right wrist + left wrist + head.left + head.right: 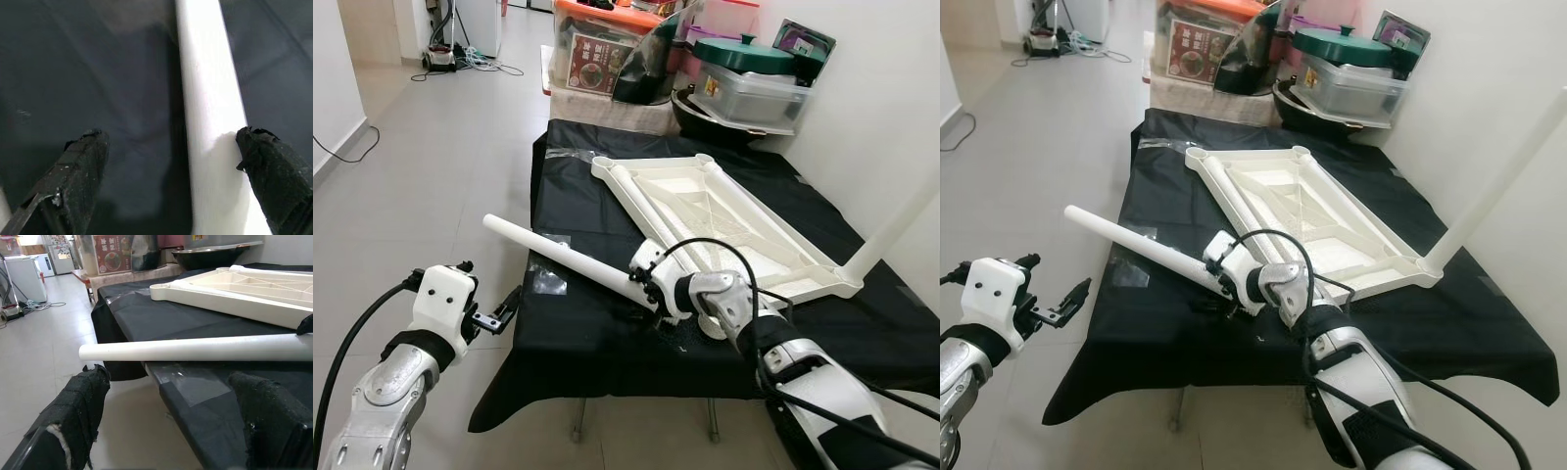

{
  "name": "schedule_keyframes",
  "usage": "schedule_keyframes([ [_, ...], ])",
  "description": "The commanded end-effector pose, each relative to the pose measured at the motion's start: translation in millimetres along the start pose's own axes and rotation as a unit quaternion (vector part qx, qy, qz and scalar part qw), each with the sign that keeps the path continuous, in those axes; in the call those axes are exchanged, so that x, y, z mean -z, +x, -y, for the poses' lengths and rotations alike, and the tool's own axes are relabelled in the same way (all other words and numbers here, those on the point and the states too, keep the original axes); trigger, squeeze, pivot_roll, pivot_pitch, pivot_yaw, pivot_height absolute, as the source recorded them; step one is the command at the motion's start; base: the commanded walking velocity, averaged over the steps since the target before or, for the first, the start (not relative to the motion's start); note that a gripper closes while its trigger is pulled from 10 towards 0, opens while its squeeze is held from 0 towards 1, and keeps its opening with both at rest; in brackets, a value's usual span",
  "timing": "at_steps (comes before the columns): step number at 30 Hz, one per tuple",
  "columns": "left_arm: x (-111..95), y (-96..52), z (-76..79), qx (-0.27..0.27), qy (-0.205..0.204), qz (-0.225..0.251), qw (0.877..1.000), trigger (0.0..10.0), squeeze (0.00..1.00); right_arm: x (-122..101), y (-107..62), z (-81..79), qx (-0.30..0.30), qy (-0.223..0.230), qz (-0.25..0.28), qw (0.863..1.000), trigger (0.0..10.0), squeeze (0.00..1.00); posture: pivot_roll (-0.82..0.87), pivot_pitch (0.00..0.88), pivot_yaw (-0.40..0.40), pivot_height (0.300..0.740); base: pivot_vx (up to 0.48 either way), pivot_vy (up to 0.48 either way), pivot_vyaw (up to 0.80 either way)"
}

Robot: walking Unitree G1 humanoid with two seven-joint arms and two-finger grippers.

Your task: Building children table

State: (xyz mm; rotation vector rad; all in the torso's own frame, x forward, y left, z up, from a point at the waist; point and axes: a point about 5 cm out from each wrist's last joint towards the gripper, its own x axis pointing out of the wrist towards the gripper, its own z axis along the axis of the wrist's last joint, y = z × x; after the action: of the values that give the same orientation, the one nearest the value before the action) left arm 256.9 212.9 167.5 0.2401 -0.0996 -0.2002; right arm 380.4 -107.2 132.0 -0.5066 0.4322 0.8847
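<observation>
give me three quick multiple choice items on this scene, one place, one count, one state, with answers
1. Where does the upturned white plastic tabletop lie?
A. on the floor
B. on the black-draped table
C. on a chair

2. How many legs already stand fixed on it?
A. one
B. three
C. four

3. How are the left pincer fingers set?
A. closed on a cloth
B. closed on the tabletop
C. open

Key: 1 B, it rests on the black cloth. 2 A, a single white corner leg stands up. 3 C, a wide gap, nothing held.

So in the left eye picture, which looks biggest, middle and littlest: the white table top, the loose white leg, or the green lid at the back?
1. White table top, largest.
2. Loose white leg.
3. Green lid, smallest, though it sits farthest from the camera.
</observation>
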Motion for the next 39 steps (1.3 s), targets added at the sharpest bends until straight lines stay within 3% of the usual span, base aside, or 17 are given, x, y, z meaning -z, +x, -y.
schedule_keyframes([
  [1, 0.8, 0.4, 5.1, 0.007, -0.008, -0.002, 1.0, 10.0, 0.0, 9.7, -3.0, 5.5, 0.028, -0.006, -0.035, 0.999, 10.0, 0.0, 0.18, 0.0, -0.225, 0.74, 0.0, 0.0, 0.0],
  [8, 0.5, -0.2, 6.3, 0.007, -0.008, -0.002, 1.0, 10.0, 0.0, 7.5, -6.3, 13.1, 0.058, 0.001, -0.039, 0.998, 10.0, 0.0, 0.19, 0.0, -0.234, 0.74, 0.0, 0.0, 0.0],
  [24, 3.5, -1.1, 12.4, 0.01, -0.012, -0.007, 1.0, 10.0, 0.0, 41.3, -2.1, -5.4, -0.009, -0.031, -0.157, 0.987, 10.0, 0.0, 0.18, 0.0, -0.251, 0.74, 0.0, 0.0, 0.0],
  [25, 3.6, -0.8, 13.5, 0.011, -0.012, -0.007, 1.0, 10.0, 0.0, 42.6, -1.9, -6.9, -0.017, -0.03, -0.159, 0.987, 9.3, 0.0, 0.18, 0.0, -0.253, 0.74, 0.0, 0.0, 0.0],
  [27, 3.8, -0.6, 14.3, 0.012, -0.012, -0.007, 1.0, 10.0, 0.0, 43.2, -1.8, -7.7, -0.021, -0.029, -0.16, 0.986, 9.3, 0.0, 0.18, 0.0, -0.253, 0.74, 0.0, 0.0, 0.0],
  [28, 3.9, -0.5, 15.2, 0.012, -0.013, -0.006, 1.0, 10.0, 0.0, 44.3, -1.8, -8.4, -0.025, -0.03, -0.162, 0.986, 4.1, 0.0, 0.18, 0.0, -0.253, 0.74, 0.0, 0.0, 0.0],
  [29, 4.1, -0.4, 15.7, 0.013, -0.013, -0.006, 1.0, 10.0, 0.0, 45.3, -2.0, -8.8, -0.027, -0.03, -0.164, 0.986, 0.0, 0.0, 0.18, 0.0, -0.253, 0.74, 0.0, 0.0, 0.0],
  [39, 4.7, 1.5, 16.1, 0.016, -0.011, -0.007, 1.0, 10.0, 0.0, 57.8, -10.1, -5.8, -0.035, -0.014, -0.177, 0.984, 0.0, 0.0, 0.17, 0.0, -0.244, 0.74, 0.0, 0.0, 0.0],
])
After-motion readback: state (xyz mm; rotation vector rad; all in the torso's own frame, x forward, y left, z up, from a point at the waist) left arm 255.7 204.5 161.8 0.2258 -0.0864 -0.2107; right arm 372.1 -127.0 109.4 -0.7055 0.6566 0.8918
